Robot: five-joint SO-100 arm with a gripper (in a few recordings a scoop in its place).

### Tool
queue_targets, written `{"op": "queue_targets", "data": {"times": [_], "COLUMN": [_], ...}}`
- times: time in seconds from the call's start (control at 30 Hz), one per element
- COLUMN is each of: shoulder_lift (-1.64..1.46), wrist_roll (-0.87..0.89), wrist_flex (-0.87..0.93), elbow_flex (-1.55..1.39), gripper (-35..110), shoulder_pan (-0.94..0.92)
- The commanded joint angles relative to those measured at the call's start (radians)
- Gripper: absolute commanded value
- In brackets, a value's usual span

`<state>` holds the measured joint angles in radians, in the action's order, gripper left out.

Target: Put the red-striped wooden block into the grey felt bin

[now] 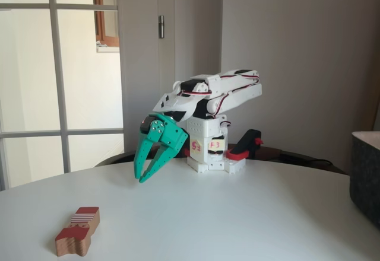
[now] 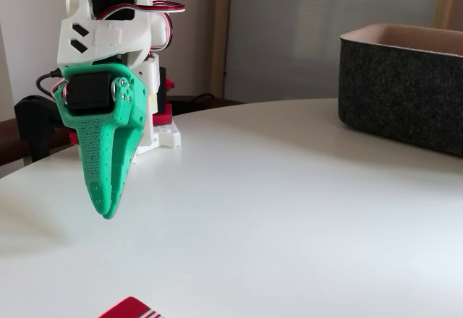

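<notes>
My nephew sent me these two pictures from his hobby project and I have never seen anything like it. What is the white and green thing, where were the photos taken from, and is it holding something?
It is a small white robot arm bolted to the far edge of a round white table. The green two-fingered pincer at its end is what grasps things. Its tips hang just above the table, slightly apart in one fixed view, and it holds nothing.

Both photos come from cameras standing still at table height, on different sides. One faces the arm from across the table. The other sits nearer, so the pincer looks large and is seen edge-on.

On the table lies a small light-wood block with a red top and a red-and-white striped patch, well in front of the arm. A large dark grey felt bin stands to the right.
</notes>
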<state>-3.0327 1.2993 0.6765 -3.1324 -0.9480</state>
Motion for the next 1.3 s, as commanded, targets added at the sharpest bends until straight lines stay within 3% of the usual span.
{"op": "queue_targets", "data": {"times": [0.0,0.23,0.47,0.8,1.1,1.27], "shoulder_lift": [-0.021,0.031,0.232,0.600,0.885,1.062], "wrist_roll": [0.009,0.107,0.273,0.407,0.035,-0.302], "wrist_flex": [0.012,0.012,0.012,0.012,0.014,0.216], "elbow_flex": [-0.005,0.156,0.512,1.071,1.338,1.463], "gripper": [2,3,8,7,9,12], "shoulder_pan": [-0.002,0.002,0.055,0.385,0.597,0.650]}}
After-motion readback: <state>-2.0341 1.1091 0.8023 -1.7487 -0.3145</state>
